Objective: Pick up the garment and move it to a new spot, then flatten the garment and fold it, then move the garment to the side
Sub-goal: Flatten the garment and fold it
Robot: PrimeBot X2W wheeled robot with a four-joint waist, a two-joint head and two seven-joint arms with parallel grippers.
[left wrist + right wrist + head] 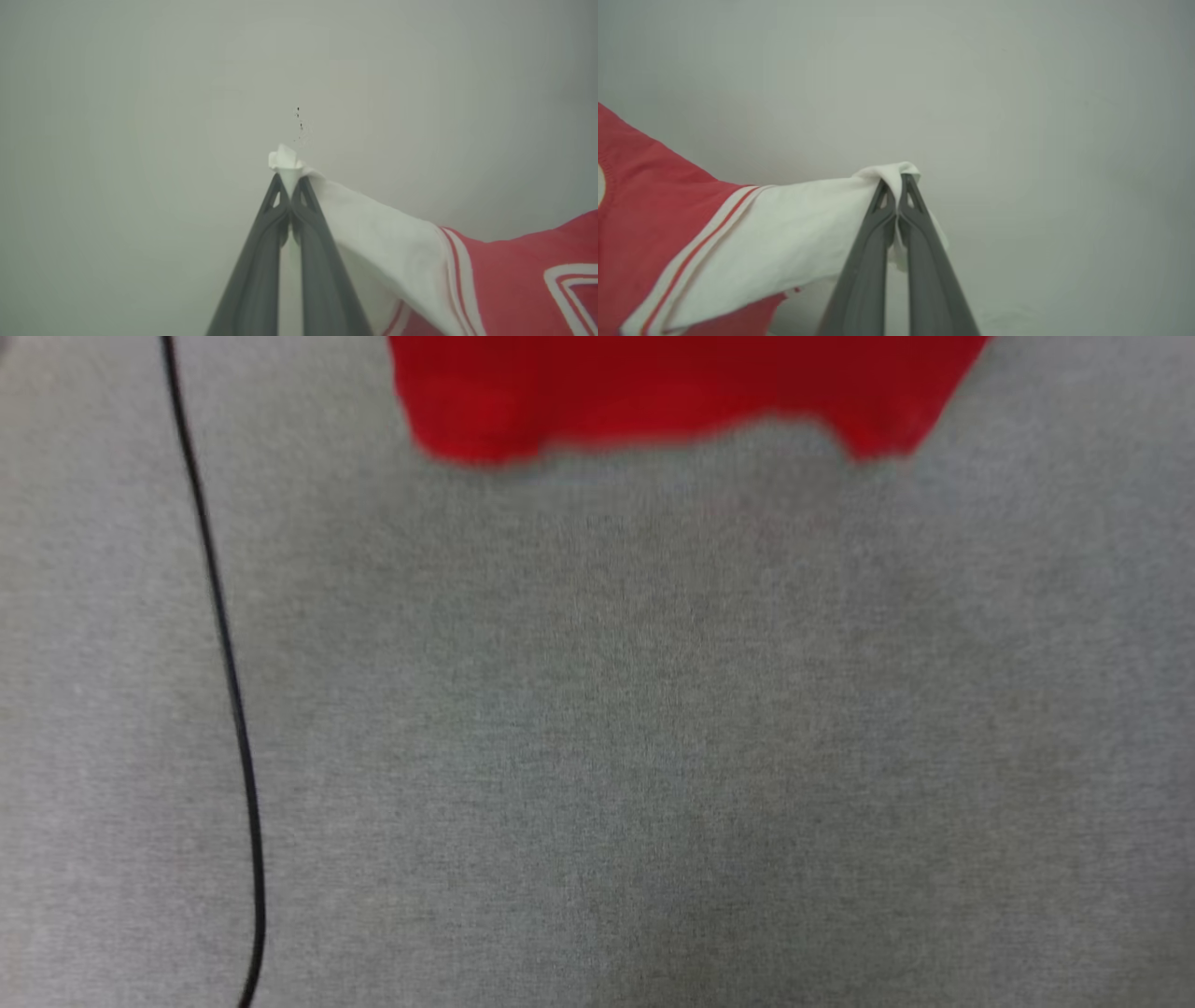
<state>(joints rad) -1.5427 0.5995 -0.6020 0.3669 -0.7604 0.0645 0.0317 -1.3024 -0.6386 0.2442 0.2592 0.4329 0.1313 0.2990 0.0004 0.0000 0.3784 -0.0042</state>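
As left tool (290,177) and right tool (895,179) pinch sleeves (373,219), garment (672,383) lettering (572,280) unreadable

Nothing legible — garment (509,280) print cropped.

The left pincer (290,179) and the right pincer (899,179) each have two long, smooth, dark grey fingers (259,261), with a triangular opening near every tip.

White-sleeved red garment (672,392) (red-and-white striped trim), flecked grey surface (597,756), black cable (229,691).
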